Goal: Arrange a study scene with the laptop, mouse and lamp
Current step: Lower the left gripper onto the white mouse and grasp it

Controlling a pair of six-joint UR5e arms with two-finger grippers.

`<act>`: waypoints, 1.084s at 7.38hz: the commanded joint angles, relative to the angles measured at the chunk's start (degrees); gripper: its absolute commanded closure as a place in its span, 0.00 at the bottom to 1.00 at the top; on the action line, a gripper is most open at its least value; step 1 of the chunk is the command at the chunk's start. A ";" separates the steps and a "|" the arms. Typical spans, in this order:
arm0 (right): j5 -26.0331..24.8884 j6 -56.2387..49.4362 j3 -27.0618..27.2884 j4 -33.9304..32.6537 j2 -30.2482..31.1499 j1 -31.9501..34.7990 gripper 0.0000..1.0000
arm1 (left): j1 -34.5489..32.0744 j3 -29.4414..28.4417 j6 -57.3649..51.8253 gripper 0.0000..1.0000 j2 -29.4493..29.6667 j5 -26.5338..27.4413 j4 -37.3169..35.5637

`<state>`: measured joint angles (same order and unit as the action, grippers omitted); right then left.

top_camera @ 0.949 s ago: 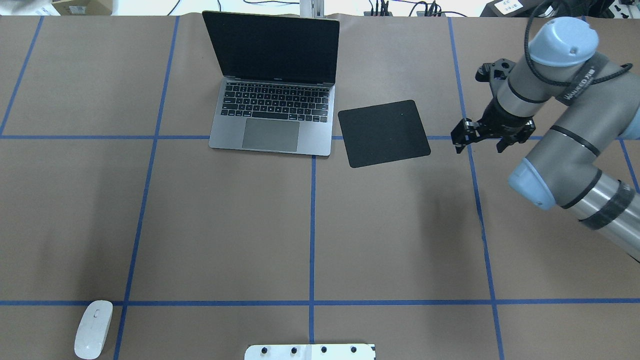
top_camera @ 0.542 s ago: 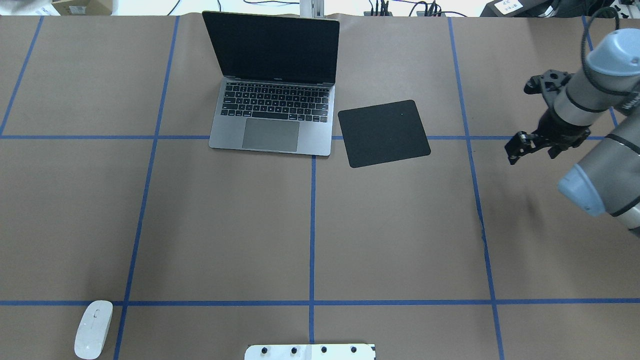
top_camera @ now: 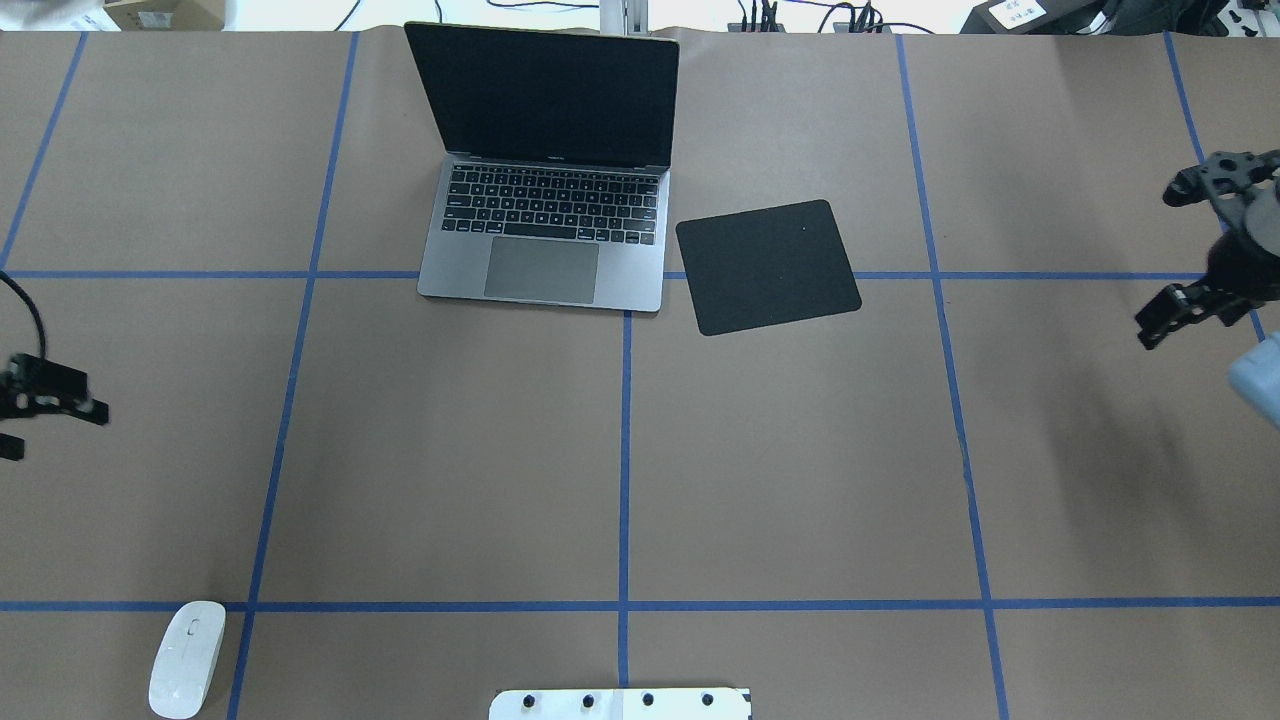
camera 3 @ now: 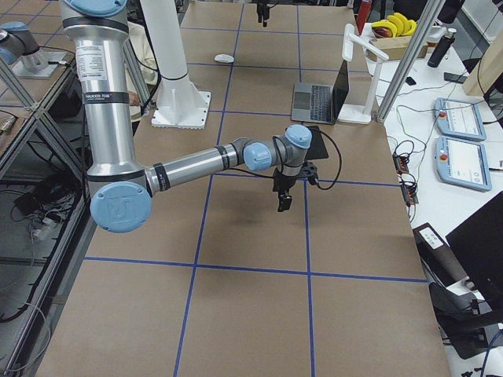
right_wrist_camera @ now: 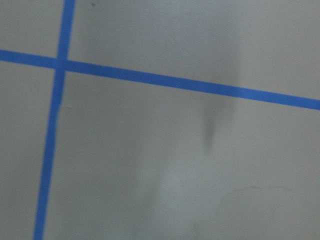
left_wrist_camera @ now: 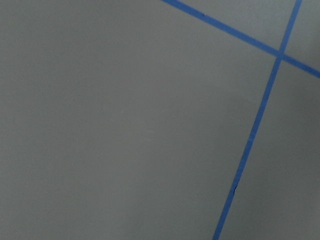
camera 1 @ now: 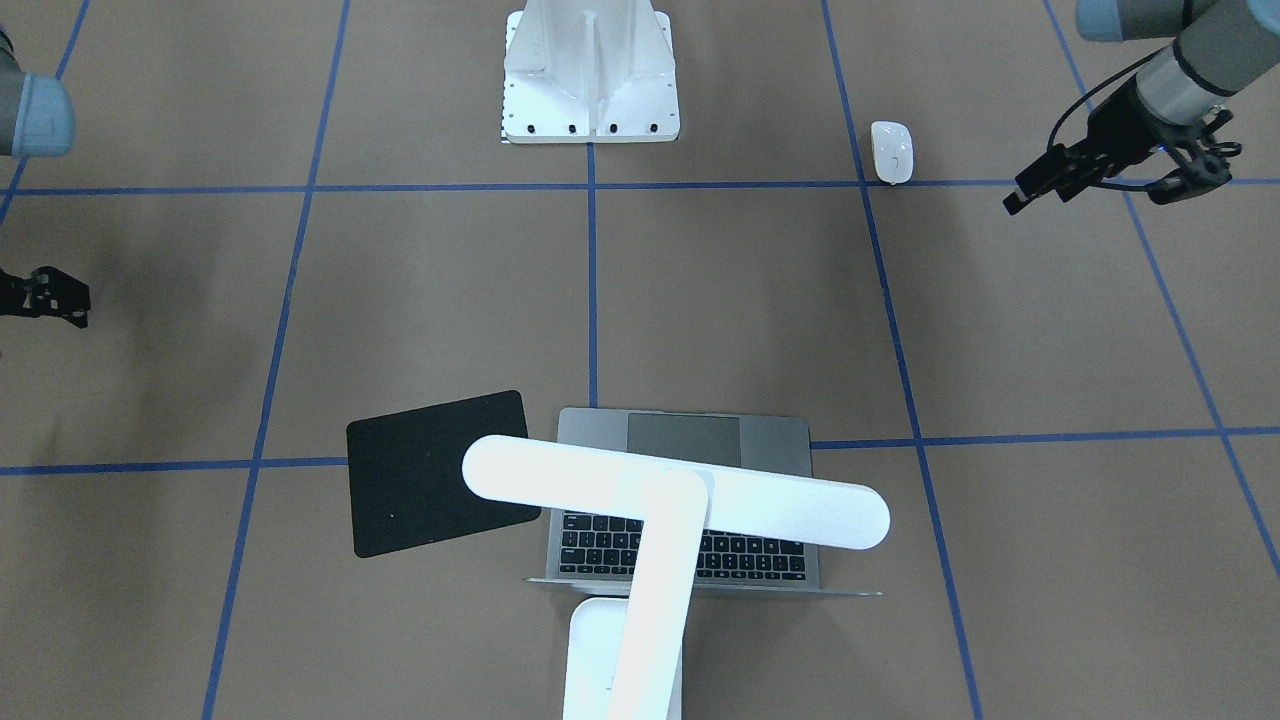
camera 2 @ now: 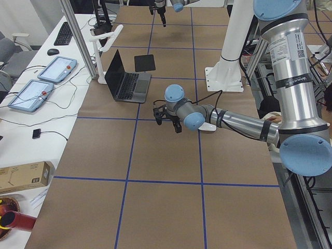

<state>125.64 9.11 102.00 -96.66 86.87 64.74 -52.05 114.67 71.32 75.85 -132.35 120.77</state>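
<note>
Front-facing: laptop (camera 1: 785, 432) open at the operators' edge; lamp (camera 1: 800, 512) behind it, head over the keyboard; mouse pad (camera 1: 430, 470) just beside; mouse (camera 1: 891, 151) near the pedestal (camera 1: 590, 90). Overhead: left gripper (top_camera: 60, 400) and right gripper (top_camera: 1165, 320) at opposite table edges, well apart from everything; jaw state cannot be told. Wrist views: bare table (left_wrist_camera: 125, 125), blue tape (left_wrist_camera: 250, 145).

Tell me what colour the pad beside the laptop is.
The mouse pad is plain black; the overhead exterior view shows it best.
</note>
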 commanded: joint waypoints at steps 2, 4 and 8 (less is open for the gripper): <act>-4.96 -14.47 3.89 -13.63 -1.00 4.25 0.00 | 16.32 0.91 3.65 0.00 0.35 10.07 -0.01; -4.96 -14.38 3.90 -13.65 -0.92 4.17 0.00 | 26.42 1.79 5.31 0.00 0.00 16.32 -0.18; -4.96 -14.47 3.47 -13.73 -1.35 4.17 0.00 | 34.54 2.84 4.62 0.00 -2.53 20.81 -0.18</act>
<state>120.68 -5.33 105.66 -110.32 85.76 68.92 -19.47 117.00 76.29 74.65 -112.52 120.58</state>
